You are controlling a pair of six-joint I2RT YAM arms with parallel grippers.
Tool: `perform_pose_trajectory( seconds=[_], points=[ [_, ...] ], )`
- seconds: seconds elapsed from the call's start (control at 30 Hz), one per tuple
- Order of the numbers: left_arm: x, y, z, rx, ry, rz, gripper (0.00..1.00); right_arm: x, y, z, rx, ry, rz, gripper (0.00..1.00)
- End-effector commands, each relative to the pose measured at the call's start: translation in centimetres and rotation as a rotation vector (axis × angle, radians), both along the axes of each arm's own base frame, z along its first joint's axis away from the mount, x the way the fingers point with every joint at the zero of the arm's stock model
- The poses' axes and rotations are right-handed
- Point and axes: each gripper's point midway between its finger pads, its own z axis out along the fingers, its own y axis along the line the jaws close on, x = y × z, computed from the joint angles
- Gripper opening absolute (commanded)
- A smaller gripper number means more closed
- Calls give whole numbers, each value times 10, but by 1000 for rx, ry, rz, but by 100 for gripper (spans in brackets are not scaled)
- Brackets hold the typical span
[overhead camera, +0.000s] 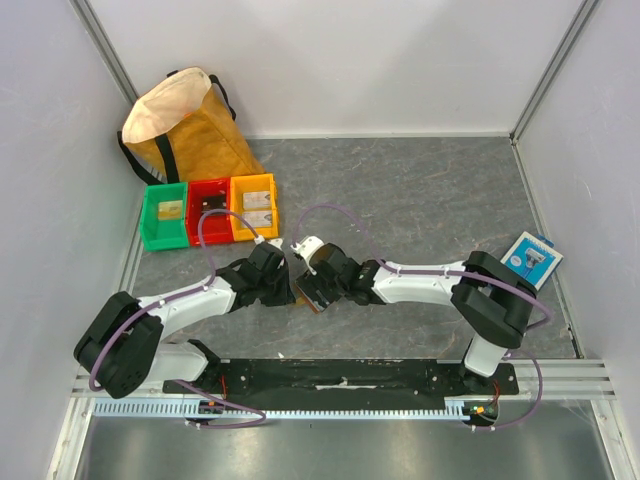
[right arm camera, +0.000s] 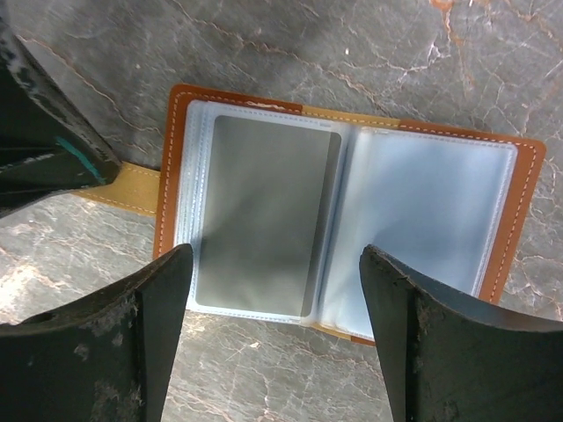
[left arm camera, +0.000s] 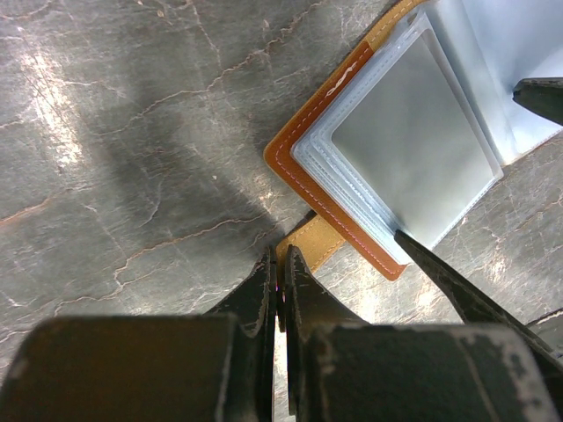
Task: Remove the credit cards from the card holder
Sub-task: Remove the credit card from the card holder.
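Squarely below the right gripper [right arm camera: 274, 264], jaws spread, lies the card holder [right arm camera: 347, 220].

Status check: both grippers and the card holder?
Left gripper shut on card holder strap. Right gripper open over it. Grey card in its sleeve, not yet out. Nothing blocking.

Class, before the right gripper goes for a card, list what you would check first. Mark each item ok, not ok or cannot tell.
1. Card holder lying open on the table: ok.
2. Left gripper shut on the holder's tab: ok.
3. Right gripper open, above the grey card: ok.
4. Card edge sticking out for a grip: not ok, it appears fully inside its clear sleeve.
5. Cards in the right-hand sleeve: cannot tell.
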Motion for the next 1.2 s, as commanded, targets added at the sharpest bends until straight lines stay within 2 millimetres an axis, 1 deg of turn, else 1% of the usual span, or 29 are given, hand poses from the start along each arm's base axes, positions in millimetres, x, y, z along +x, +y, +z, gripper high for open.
perform_pose_trajectory(
  seconds=[0.0,0.17,0.27,0.43,0.63,0.87,0.97,1.1,1.17],
  points=[
    [-9,5,-5,17,24,-3,2,7,-1,-4,-29,-35,-12,84],
    [-10,5,-4,16,24,-5,2,8,-5,-7,-60,-39,-14,82],
    [-11,4,-4,10,28,-12,2,12,-11,-8,-98,-54,-28,81],
    [-13,3,-2,1,33,-20,2,18,-20,-1,-147,-112,-59,80],
    [-15,0,0,-14,38,-39,2,22,-21,15,-164,-211,-90,77],
    [-18,-3,2,-27,42,-64,2,35,-26,50,-104,-344,-161,70],
    [-18,-3,3,-30,41,-69,2,39,-26,62,-88,-376,-167,70],
    [-18,-2,3,-25,42,-64,2,41,-27,66,-105,-385,-170,70],
    [-19,1,2,-13,43,-61,2,44,-30,63,-115,-383,-187,69]
  ],
)
